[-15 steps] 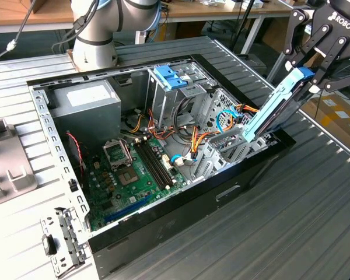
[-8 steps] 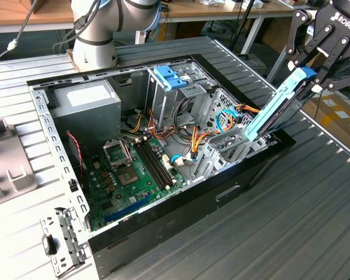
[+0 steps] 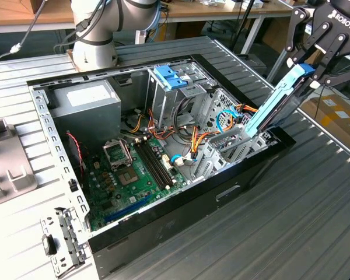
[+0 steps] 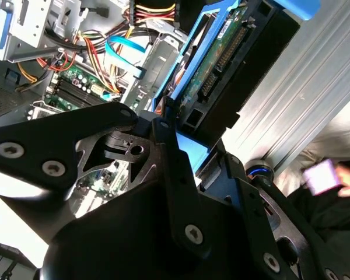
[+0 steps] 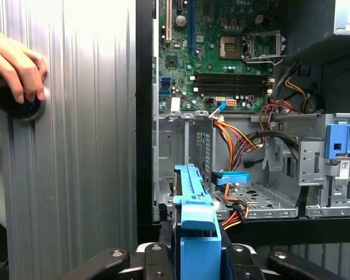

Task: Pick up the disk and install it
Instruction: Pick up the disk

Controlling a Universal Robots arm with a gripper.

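Note:
The disk (image 3: pixel 275 100) is a flat drive in bright blue rails, standing steeply tilted over the open computer case (image 3: pixel 221 188) on the exterior view's right. Its lower end dips into the drive bay area (image 3: pixel 236 140) near the case's front wall. My gripper (image 3: pixel 312 65) is shut on the disk's upper end, a black finger on each side. In the second wrist view the disk (image 4: pixel 221 64) shows its green circuit board and connector beyond my gripper (image 4: pixel 178 125). In the first wrist view the blue rail (image 5: pixel 193 204) runs from my gripper (image 5: pixel 198 256) toward the bay floor (image 5: pixel 262 201).
Inside the case are a grey power-supply box (image 3: pixel 84 108), a green motherboard (image 3: pixel 134 175), orange and blue cables (image 3: pixel 221 125) and a blue latch piece (image 3: pixel 170 77). The arm's base (image 3: pixel 93 41) stands behind the case. A person's hand (image 5: pixel 17 67) rests on a black knob (image 5: pixel 14 105) beside the case.

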